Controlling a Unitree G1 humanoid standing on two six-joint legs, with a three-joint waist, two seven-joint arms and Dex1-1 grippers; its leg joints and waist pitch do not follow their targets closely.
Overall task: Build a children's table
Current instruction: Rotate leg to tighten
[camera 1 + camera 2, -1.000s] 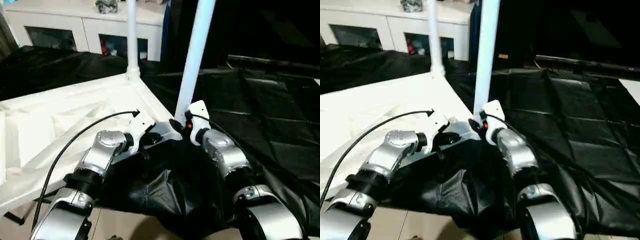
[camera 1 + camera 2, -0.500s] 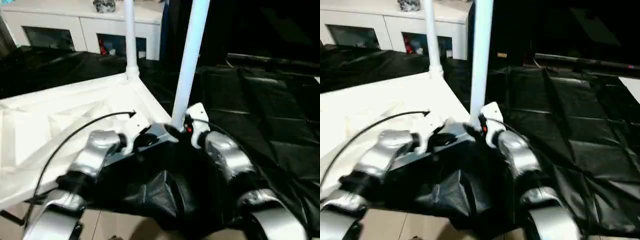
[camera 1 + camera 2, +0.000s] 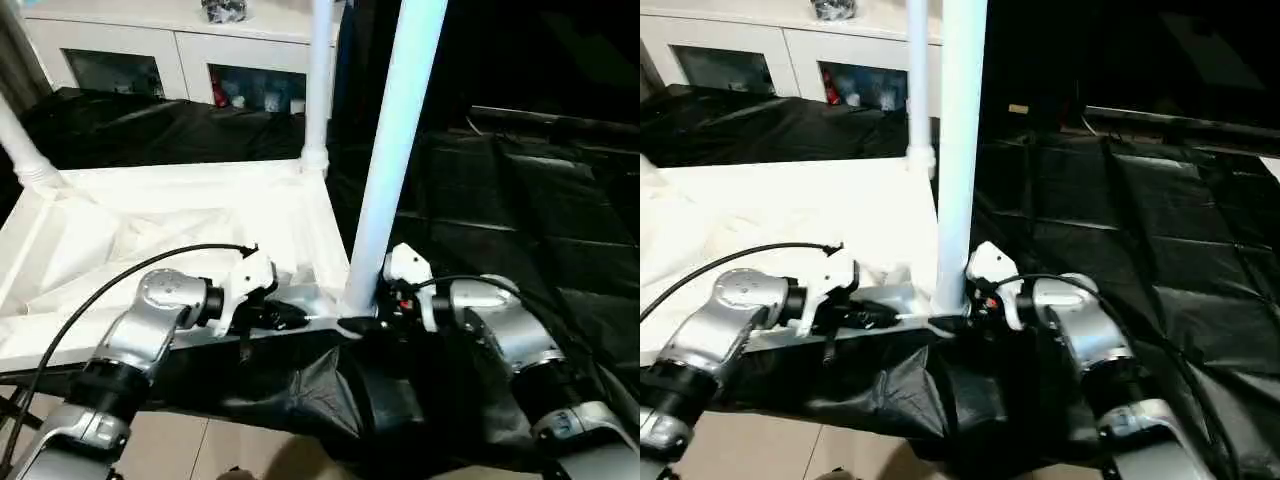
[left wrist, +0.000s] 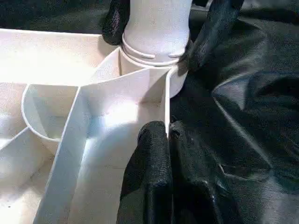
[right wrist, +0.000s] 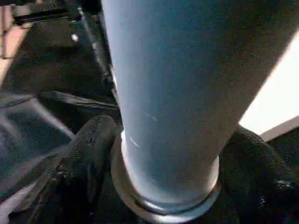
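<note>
Table top (image 3: 180, 215): white, ribbed underside. Legs white; near leg (image 3: 395, 150) reads pale blue-white. Sheeting (image 3: 520, 230) under it: glossy black, creased. Forearms silver; left gripper (image 3: 285, 318) and right gripper (image 3: 372, 322) have black fingers on white housings, with a red spot on the right one. Cable (image 3: 110, 280) black. Cabinet (image 3: 150, 50) white with dark glass doors.

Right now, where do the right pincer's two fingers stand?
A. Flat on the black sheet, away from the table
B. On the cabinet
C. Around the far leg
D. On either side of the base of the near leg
D: the right pincer has one black finger on each side of the near leg, at its base where it enters the corner socket.
</note>
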